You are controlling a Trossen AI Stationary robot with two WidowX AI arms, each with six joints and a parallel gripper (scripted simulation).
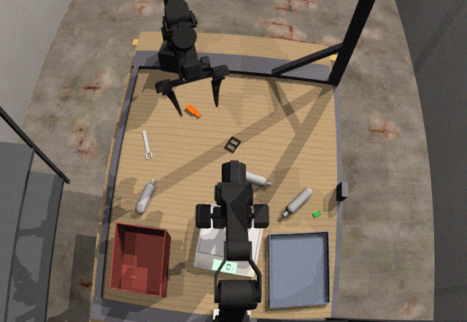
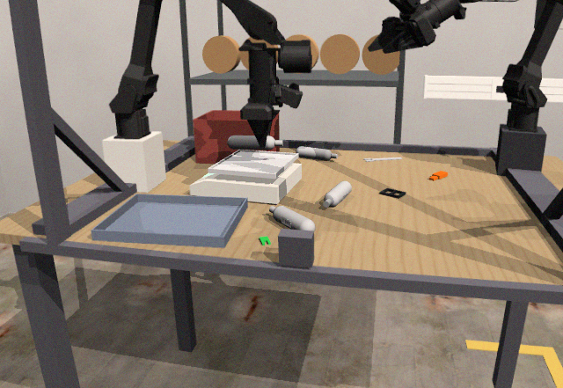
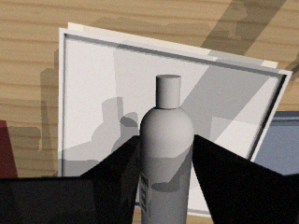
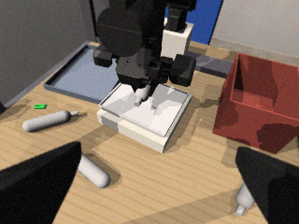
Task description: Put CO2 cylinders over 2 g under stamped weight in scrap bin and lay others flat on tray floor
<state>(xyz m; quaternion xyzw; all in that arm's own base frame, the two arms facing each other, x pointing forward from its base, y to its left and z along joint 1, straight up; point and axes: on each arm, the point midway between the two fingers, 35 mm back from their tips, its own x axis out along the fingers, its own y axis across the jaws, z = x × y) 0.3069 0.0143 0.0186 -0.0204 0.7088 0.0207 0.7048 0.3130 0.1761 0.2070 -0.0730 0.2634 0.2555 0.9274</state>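
Four gray cylinders: one held up over the scale, three lying on the counter (image 1: 176, 182) (image 2: 464, 247).
Held cylinder (image 2: 240, 142) (image 3: 166, 159) (image 4: 141, 94): on its side, close over the top of the scale; I can't tell from here if it touches.
Left end effector (image 1: 232, 215) (image 2: 261, 143) (image 3: 166, 137) (image 4: 141, 92): pointing down, squeezed around that cylinder.
Right end effector (image 1: 198, 110) (image 2: 372, 48) (image 4: 159, 148): spread wide with nothing in it, up above the counter.
White scale (image 1: 205, 261) (image 2: 245, 189) (image 3: 89, 70) (image 4: 133, 131): between the bin and the tray.
Little screen (image 1: 225, 266): looks like a 0, though part may be hidden.
Red bin (image 1: 140, 244) (image 2: 211, 135) (image 3: 6, 156) (image 4: 254, 123): no cylinder shows inside.
Blue tray (image 1: 298, 269) (image 2: 170, 220) (image 3: 286, 149) (image 4: 77, 77): no cylinder on its floor.
Bin-side cylinder (image 1: 144, 196) (image 2: 314, 152) (image 4: 245, 197): lying near the red bin.
Middle cylinder (image 1: 256, 179) (image 2: 337, 194) (image 4: 94, 173): lying near the scale, partly hidden from above.
Tray-side cylinder (image 1: 298, 201) (image 2: 293, 218) (image 4: 47, 121): lying near the small green piece (image 1: 317, 214) (image 2: 264, 240) (image 4: 39, 106).
Other bits: an orange piece (image 1: 193, 111) (image 2: 438, 175), a small black frame (image 1: 232, 144) (image 2: 392, 193) and a thin white stick (image 1: 146, 143) (image 2: 383, 159) with a forked end.
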